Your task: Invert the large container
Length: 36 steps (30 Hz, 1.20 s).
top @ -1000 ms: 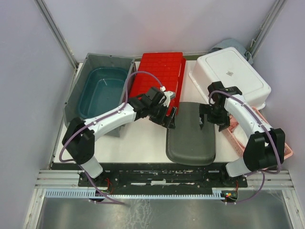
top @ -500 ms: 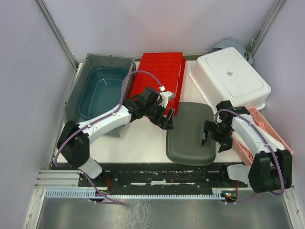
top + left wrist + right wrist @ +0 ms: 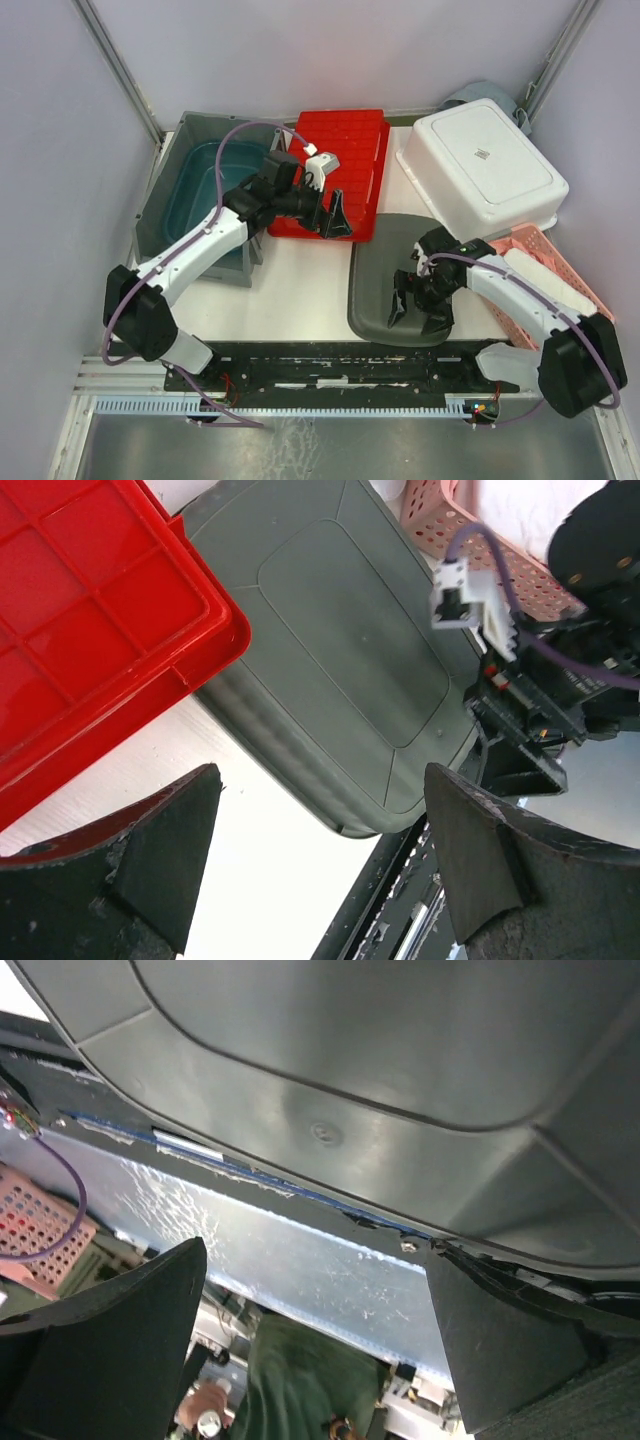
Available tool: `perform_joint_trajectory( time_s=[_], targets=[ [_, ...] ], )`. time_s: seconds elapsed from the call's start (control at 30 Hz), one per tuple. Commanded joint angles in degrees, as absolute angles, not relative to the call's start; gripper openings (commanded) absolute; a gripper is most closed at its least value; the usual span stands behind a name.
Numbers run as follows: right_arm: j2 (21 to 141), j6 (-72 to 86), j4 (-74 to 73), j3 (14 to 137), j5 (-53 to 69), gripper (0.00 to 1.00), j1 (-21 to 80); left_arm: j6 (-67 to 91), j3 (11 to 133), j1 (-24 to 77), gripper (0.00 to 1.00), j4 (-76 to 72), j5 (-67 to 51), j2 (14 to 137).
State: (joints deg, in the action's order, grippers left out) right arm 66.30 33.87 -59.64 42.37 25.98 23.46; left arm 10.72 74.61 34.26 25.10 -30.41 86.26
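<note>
The large dark grey container (image 3: 385,262) lies bottom up on the white table (image 3: 290,295), at the middle near the front edge. It also shows in the left wrist view (image 3: 350,650) and fills the top of the right wrist view (image 3: 380,1060). My left gripper (image 3: 334,222) is open and empty, above the near edge of the red crate (image 3: 335,165), left of the container and apart from it; in its own view (image 3: 320,860) nothing is between the jaws. My right gripper (image 3: 420,312) is open and empty above the container's near end; in its own view (image 3: 315,1340) the jaws stand wide.
A teal basin (image 3: 215,190) sits in a grey bin (image 3: 165,185) at the back left. A white tub (image 3: 485,160) lies bottom up at the back right. A pink basket (image 3: 560,270) stands at the right edge. The black front rail (image 3: 320,365) runs below the table.
My left gripper has drawn back and left from the grey container's edge to the red crate. My right gripper has swung from the container's right side to above its near end.
</note>
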Motion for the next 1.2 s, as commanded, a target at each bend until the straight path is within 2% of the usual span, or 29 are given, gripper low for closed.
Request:
perform_joint_trajectory(
  time_s=[0.0, 0.13, 0.27, 0.4, 0.6, 0.77, 0.93, 1.17],
  targets=[
    [71.93, 34.26, -47.1, 46.45, 30.56, 0.99, 28.15, 10.8, 73.64, 34.04, 0.89, 21.36, -30.01, 82.86],
    [77.7, 32.0, -45.28, 54.8, 31.18, 0.99, 29.88, 11.22, 71.34, 33.25, 0.89, 18.97, -26.06, 79.66],
    [78.89, 25.42, -47.92, 66.3, 16.77, 0.99, 27.73, 12.59, 70.9, 32.34, 0.9, 19.33, -23.61, 77.19],
    [89.24, 26.04, -46.43, 74.94, 13.97, 0.99, 19.29, 17.6, 68.52, 32.34, 0.9, 17.61, -22.26, 73.97],
    [103.05, 29.35, -37.48, 89.13, 13.22, 0.99, 11.91, 22.4, 63.55, 32.61, 0.9, 15.06, -20.28, 70.05],
    [116.35, 29.94, -41.24, 105.85, 13.22, 0.99, 9.22, 24.12, 63.12, 32.94, 0.92, 14.97, -18.41, 69.64],
    [118.26, 29.76, -43.05, 104.28, 11.1, 0.99, 8.62, 25.35, 62.24, 33.5, 0.95, 16.31, -19.37, 71.42],
    [108.68, 29.24, -41.88, 86.58, 8.46, 0.99, 8.16, 26.72, 59.5, 34.1, 0.96, 12.47, -19.58, 73.24]
  ],
)
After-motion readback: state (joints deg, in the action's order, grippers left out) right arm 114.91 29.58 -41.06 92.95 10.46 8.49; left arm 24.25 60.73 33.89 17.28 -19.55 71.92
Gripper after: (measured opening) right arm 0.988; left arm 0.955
